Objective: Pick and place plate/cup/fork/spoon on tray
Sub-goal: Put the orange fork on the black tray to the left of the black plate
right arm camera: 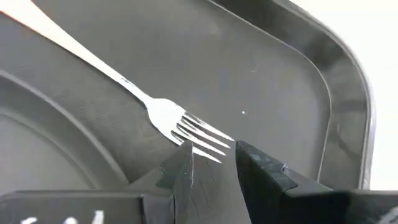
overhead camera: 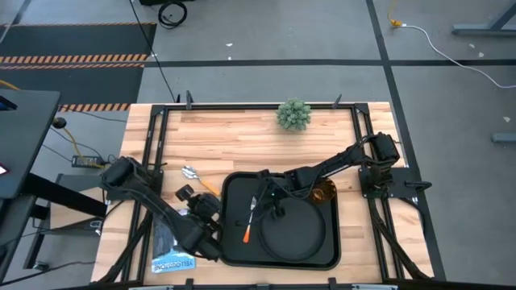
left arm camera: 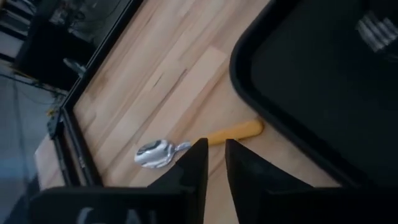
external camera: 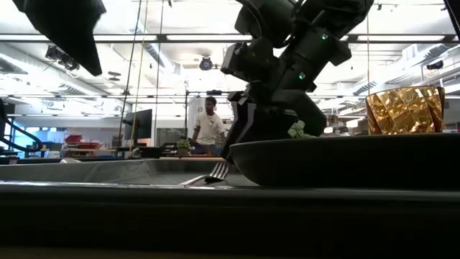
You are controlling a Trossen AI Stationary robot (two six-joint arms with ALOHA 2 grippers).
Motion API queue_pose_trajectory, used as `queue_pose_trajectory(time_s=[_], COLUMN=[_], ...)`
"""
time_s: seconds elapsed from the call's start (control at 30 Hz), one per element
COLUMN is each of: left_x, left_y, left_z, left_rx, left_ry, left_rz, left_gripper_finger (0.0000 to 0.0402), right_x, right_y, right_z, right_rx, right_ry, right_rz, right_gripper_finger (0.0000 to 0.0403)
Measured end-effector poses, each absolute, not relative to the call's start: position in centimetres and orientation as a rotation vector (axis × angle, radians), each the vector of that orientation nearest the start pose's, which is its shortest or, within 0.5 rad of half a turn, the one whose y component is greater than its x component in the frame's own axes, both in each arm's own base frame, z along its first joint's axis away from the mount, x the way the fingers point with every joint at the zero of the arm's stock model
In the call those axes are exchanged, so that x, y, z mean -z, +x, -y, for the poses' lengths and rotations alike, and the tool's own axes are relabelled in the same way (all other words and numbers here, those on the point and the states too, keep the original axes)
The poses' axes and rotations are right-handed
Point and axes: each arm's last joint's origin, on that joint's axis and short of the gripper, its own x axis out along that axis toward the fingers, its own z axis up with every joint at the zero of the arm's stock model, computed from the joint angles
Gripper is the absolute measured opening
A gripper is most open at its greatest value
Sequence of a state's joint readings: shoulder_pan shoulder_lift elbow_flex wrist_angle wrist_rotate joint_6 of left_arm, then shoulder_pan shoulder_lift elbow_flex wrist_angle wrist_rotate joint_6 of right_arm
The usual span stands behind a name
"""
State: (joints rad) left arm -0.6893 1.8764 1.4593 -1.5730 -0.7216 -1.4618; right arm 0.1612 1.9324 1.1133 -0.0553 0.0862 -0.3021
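Note:
The black tray [overhead camera: 234, 242] lies mid-table with the round plate [overhead camera: 298, 229] on it. The orange-handled fork [overhead camera: 251, 219] lies flat on the tray floor left of the plate. The amber cup [overhead camera: 325, 191] stands at the tray's far right corner, under my right arm. My right gripper [right arm camera: 211, 158] is open, slanting down, with its fingertips at the fork's tines [right arm camera: 199, 134]. The spoon [overhead camera: 196, 177] lies on the wood left of the tray. My left gripper [left arm camera: 216, 152] hovers above the spoon's handle [left arm camera: 239, 130], its fingers a narrow gap apart and with nothing between them. My right gripper's fingertips [right arm camera: 183, 158] stand right at the ends of the fork's tines, coming slantwise from above. I cannot tell whether they touch them. The fork lies on the tray floor [right arm camera: 267, 68], nothing lifted.
A small green plant [overhead camera: 293, 113] stands at the table's far edge. A blue packet [overhead camera: 173, 259] lies near the front left corner under my left arm. In the low view a person [external camera: 209, 122] stands far back in the room.

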Motion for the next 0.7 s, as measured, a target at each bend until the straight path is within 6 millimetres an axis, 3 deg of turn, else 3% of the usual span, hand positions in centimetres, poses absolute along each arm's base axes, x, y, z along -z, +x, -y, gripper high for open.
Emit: queue_pose_trajectory(time_s=[0.27,0.7], left_x=[-23.6,-23.6], left_y=[25.0,25.0], left_z=[18.2,18.2], left_rx=[-0.93,-0.928], left_ry=[0.073,0.078], left_rz=[-0.987,-0.99], left_gripper_finger=[0.0039,0.0036], right_x=[-13.9,-14.0], right_y=[38.2,38.5], right_z=[-5.8,-4.5], right_rx=[-0.218,-0.178], right_ry=[-0.461,-0.465], right_rz=[-0.849,-0.842], right_gripper_finger=[0.0127,0.0127])
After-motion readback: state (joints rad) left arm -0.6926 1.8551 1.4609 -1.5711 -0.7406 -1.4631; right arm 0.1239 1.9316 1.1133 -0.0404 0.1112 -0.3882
